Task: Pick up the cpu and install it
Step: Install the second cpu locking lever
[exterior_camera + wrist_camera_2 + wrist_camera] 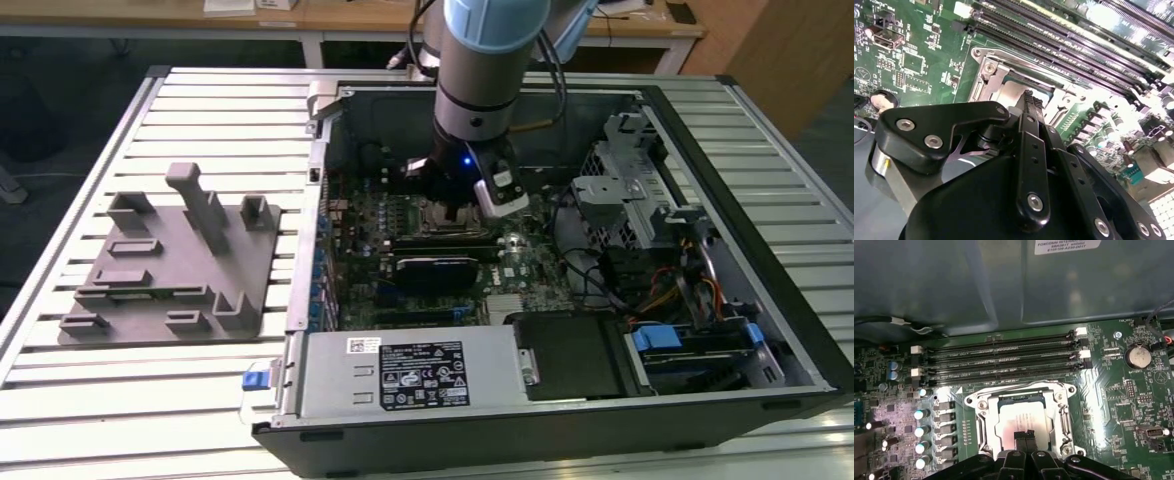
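Open computer case (694, 330) on slatted table (160, 390); grey fixture (174, 265) beside case, on exterior view's left; arm (487, 70) reaching down into case over motherboard (1114, 400); socket frame (1021, 390) on motherboard just beside memory slots (999, 352); cpu (1016, 417) lying flat inside socket frame, pale top showing; gripper (1024, 436) right above cpu, fingertips pressed together, nothing between them, touching cpu or not: cannot tell; judged step: seating stage, cpu already in socket; next move calls for gentle, square handling, no sideways drag.
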Robot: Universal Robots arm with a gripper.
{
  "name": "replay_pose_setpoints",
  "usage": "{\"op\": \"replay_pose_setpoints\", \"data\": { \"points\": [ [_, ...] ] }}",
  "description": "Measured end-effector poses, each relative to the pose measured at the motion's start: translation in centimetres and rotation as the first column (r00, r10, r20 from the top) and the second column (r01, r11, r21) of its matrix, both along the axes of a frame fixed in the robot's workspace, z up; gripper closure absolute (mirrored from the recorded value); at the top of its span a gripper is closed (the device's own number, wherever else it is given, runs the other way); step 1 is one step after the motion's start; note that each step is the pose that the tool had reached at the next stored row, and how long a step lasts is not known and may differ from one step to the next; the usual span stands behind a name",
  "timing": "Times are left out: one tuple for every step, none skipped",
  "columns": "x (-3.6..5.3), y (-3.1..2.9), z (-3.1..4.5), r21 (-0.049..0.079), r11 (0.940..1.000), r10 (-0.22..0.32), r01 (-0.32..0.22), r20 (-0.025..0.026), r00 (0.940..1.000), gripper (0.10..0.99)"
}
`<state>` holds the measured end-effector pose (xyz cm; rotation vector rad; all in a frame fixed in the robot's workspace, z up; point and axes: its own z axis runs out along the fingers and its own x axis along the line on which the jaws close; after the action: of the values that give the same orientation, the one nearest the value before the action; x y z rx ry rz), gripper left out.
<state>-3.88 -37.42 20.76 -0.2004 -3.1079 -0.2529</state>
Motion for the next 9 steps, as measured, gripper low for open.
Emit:
{"op": "replay_pose_setpoints", "data": {
  "points": [
    [0.04,0.19,0.0,-0.005,1.0,0.0,0.0,-0.0001,1.0,0.98],
    [0.06,0.37,0.0,-0.01,1.0,-0.001,0.001,-0.0001,1.0,0.98],
    [0.07,0.55,0.0,-0.013,0.9999,-0.001,0.001,-0.0001,1.0,0.98],
    [0.07,0.73,0.0,-0.016,0.9999,-0.001,0.001,-0.0001,1.0,0.98],
    [0.07,0.89,-0.01,-0.017,0.9999,-0.001,0.001,-0.0001,1.0,0.98],
    [0.08,0.98,-0.01,-0.018,0.9998,-0.001,0.001,0.0,1.0,0.98],
    [0.08,1.02,-0.01,-0.019,0.9998,-0.001,0.001,0.0,1.0,0.98],
    [0.08,1.04,-0.01,-0.02,0.9998,-0.001,0.001,-0.0001,1.0,0.98],
    [0.08,1.03,0.03,-0.021,0.9998,-0.001,0.001,-0.0002,1.0,0.98]
  ]
}}
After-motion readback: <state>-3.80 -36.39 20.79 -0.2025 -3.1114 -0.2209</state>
